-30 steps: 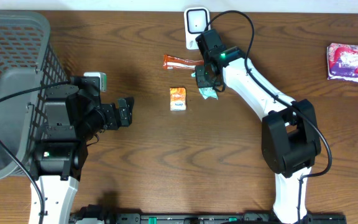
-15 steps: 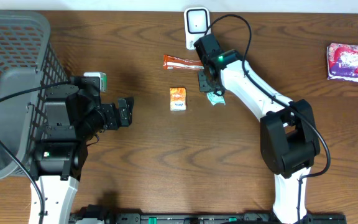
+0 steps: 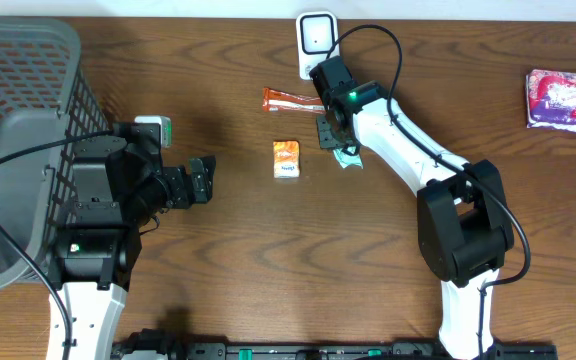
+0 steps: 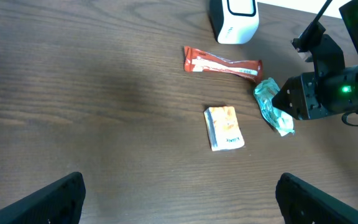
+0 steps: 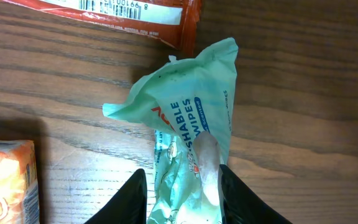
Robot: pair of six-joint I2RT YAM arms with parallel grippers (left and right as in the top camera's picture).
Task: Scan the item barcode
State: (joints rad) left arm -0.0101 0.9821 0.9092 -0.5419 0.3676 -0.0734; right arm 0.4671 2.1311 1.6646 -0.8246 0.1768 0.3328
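Wipes packet point(image 3: 345, 155), pale green and crumpled, lay on the brown wooden tabletop point(image 3: 268, 270) directly under the right gripper point(image 3: 332, 136), and on its face we could read part of the word "WIPES". From the right wrist camera we saw the packet point(image 5: 191, 130) on the wood with its lower end running between the two dark fingers point(image 5: 137, 199), which stood partly apart on either side of it; we could not tell whether they touched it. A long red-orange wrapper point(image 3: 290, 99) lay just above the packet, its barcode end close to the packet's upper corner. A small orange packet point(image 3: 286, 159) sat to the left, near but apart. A white scanner point(image 3: 315, 40) stood upright at the far edge of the tabletop, beyond the wrapper and behind the right arm's wrist. We saw the left gripper point(image 3: 203, 180) well apart from these things, on the left side, pointing toward them with its jaws spread wide and nothing between them. In the left wrist view its fingers point(image 4: 55, 199) appeared only at the bottom corners. A grey mesh basket point(image 3: 18, 120) filled the far left, and a pink packet point(image 3: 561, 100) lay alone at the far right.
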